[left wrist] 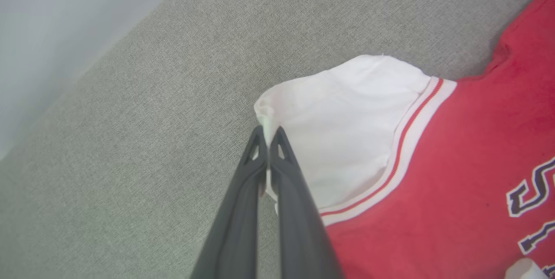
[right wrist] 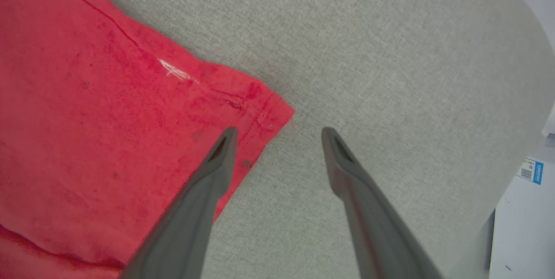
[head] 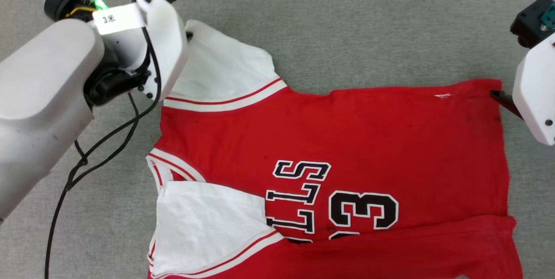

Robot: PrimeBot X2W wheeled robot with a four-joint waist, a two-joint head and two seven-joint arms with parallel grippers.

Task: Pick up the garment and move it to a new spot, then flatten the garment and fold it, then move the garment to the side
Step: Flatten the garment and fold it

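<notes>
L fingers [left wrist: 243, 209] pinched tight shut, R fingers [right wrist: 204, 188] spread wide, both angled down.

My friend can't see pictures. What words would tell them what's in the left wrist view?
The left gripper is pinched shut on the white sleeve of the garment, a red jersey lying to the right on a grey cloth surface.
</notes>
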